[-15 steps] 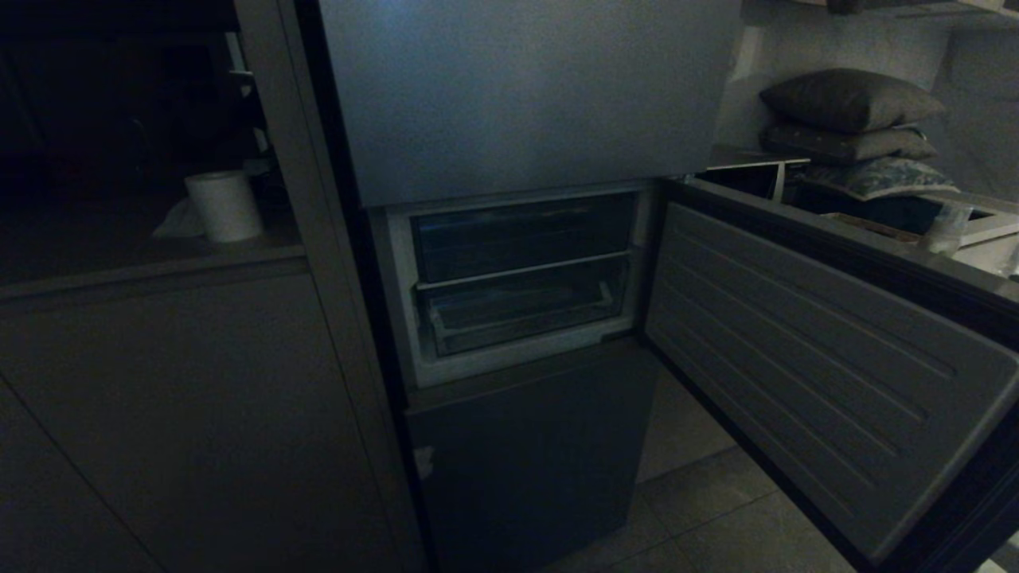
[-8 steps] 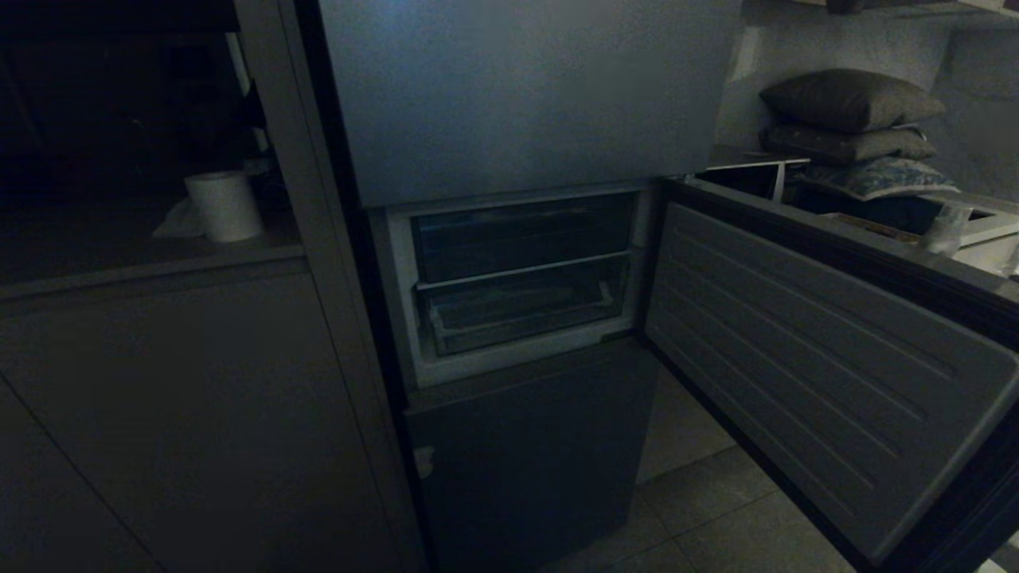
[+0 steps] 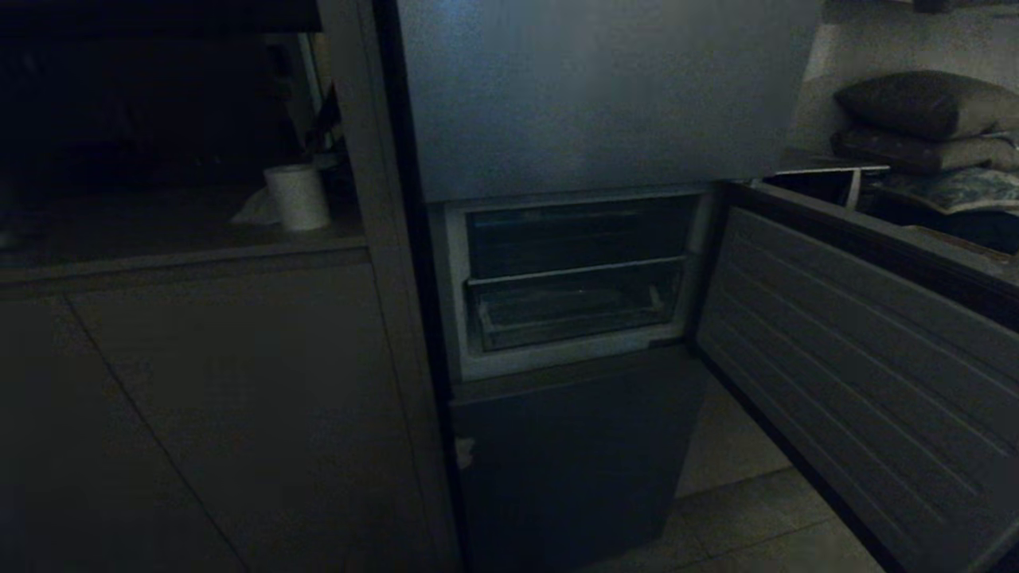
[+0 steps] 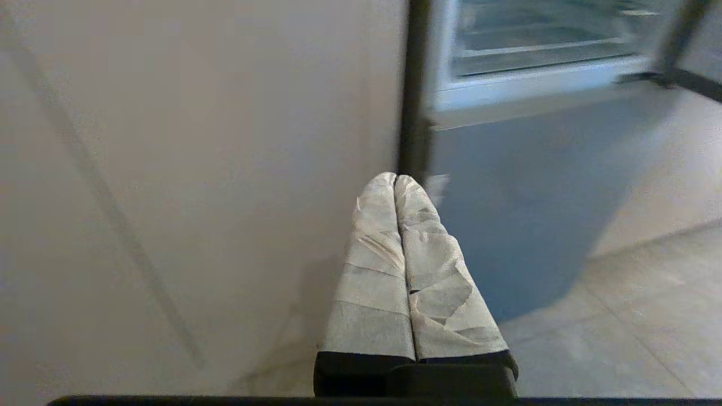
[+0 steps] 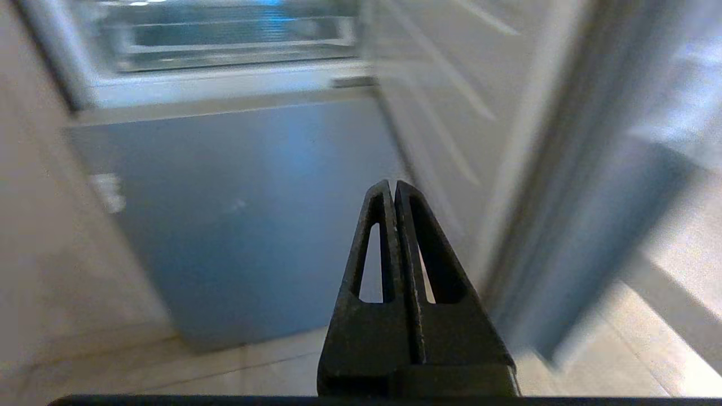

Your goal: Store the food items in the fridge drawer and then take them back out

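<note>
Fridge drawer (image 3: 569, 314) empty; middle door (image 3: 868, 374) open

The head view looks down from above at the fridge (image 3: 573, 278), whose open middle section sits mid-frame in dim light. Both wrist views sit lower and nearer, facing its lower door (image 4: 507, 186) and, above that, the open section, probably the same one; all three share it.

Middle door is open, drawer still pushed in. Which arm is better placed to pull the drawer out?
Probably the left. The fridge drawer sits in the open middle section, and the open door swings out on the robot's right, crowding that side. Both the left tool and right tool are shut, low and empty.
</note>
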